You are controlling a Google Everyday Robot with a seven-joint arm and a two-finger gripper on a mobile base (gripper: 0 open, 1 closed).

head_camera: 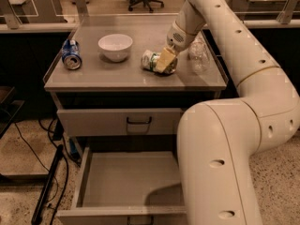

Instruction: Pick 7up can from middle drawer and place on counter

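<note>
Claw [165, 62] at dented 7up can [149, 60] | grip unclear | matte grey counter [93, 74]

I see 7up can [151, 60] on desk [93, 75] ctr, end effector [165, 61] at its R side; bowl [115, 46] to L, blue can [71, 55] far L, jar [199, 56] far R; middle drawer [126, 184] out front, below.

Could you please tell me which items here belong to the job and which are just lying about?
Job: 7up can on the counter, end effector at it, open middle drawer.
Lying about: blue can, white bowl, glass jar.
</note>
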